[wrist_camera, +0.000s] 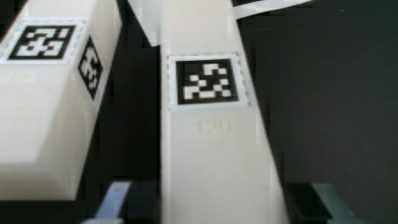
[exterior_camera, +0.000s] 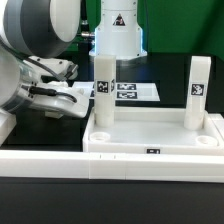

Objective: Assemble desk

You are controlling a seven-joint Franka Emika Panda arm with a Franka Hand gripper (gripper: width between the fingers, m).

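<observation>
Two legs (exterior_camera: 103,88) stand upright at the far corners of the tabletop (exterior_camera: 150,138). Your gripper (wrist_camera: 219,205) straddles a leg (wrist_camera: 217,130), jaws closed on it: the grasping step. Next, lift it, then carry it to an unfilled corner.

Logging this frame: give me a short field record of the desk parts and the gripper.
tabletop: white tray, lying flat
first leg: upright on the tabletop, exterior view's left
second leg: upright on it, exterior view's right
gripper: closed on the third leg
fourth leg: close beside the third
marker board: behind the tabletop
</observation>
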